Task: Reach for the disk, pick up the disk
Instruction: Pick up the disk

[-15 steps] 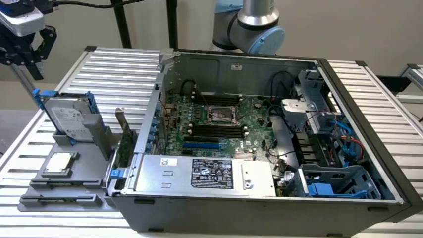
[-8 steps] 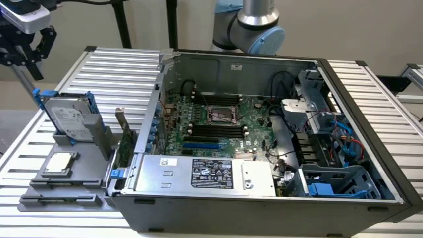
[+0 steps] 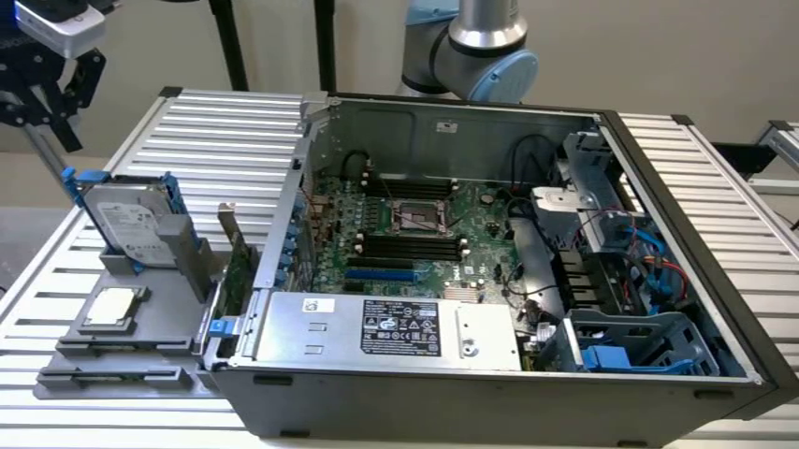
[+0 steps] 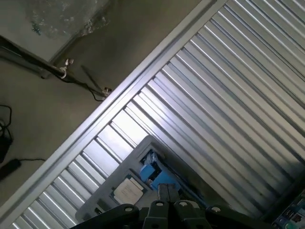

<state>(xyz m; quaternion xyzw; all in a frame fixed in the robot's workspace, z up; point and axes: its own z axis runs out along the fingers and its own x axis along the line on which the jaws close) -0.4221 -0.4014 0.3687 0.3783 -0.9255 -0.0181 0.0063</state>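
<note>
The disk [image 3: 131, 220] stands on edge in a grey holder [image 3: 119, 327] at the exterior view's left. It is a silver-grey drive with a white label and blue rails. My gripper [image 3: 63, 173] hangs over its upper corner, its thin fingers pressed together and their tips close to the blue rail. I cannot tell whether they touch it. In the wrist view the shut gripper [image 4: 167, 189] points down at the blue top edge of the disk [image 4: 155, 172].
A small square silver chip [image 3: 112, 306] lies in the holder in front of the disk, also visible as the chip [image 4: 127, 191]. An open computer case [image 3: 500, 281] takes up the middle and the exterior view's right of the ribbed metal table [image 3: 212, 131]. The table edge [image 4: 95, 129] and floor lie beyond.
</note>
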